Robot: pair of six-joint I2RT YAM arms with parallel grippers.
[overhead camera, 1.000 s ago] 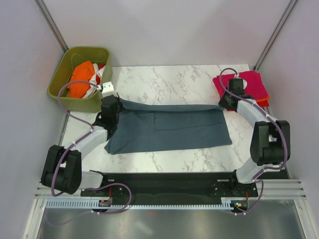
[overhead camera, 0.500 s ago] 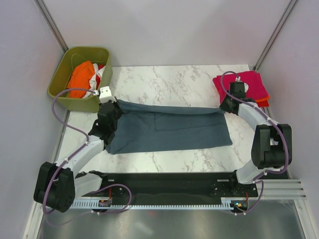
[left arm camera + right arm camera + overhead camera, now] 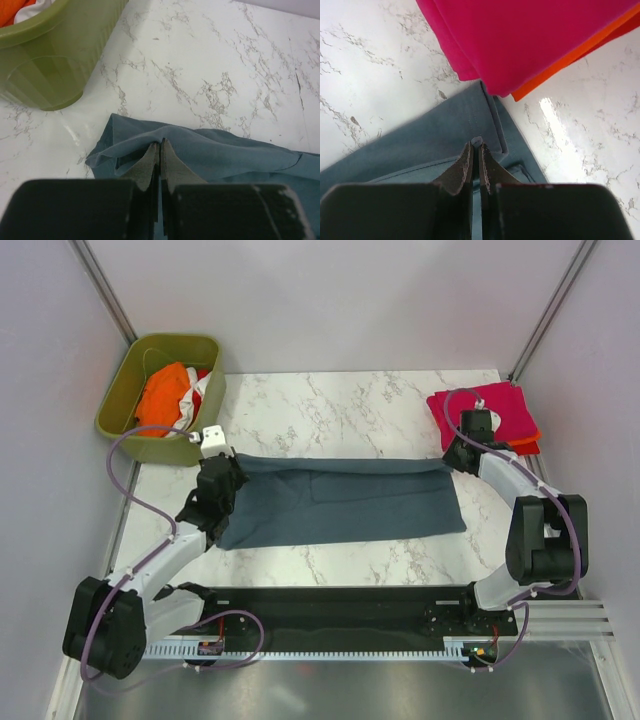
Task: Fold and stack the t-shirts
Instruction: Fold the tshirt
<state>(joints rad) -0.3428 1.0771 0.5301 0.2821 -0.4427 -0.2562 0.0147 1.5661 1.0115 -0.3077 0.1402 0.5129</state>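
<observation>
Cloth of the grey shirt (image 3: 340, 502) sat pinched by the left gripper (image 3: 159, 148) near the bin (image 3: 50, 75) and the right gripper (image 3: 475, 148) beside the pink shirt (image 3: 530, 40).

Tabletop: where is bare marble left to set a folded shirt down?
Bare: the far strip between olive bin and pink-orange stack, behind the blue-grey shirt; a narrower strip between the shirt and the black base plate. Crowded: both far corners.

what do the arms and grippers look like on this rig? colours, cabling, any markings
Left arm and right arm match: white links between chunky black joint housings. A mauve cable loops loosely outside the links of each arm. Left gripper and right gripper have black bodies with dark, tapered wedge fingers. No markings visible.
</observation>
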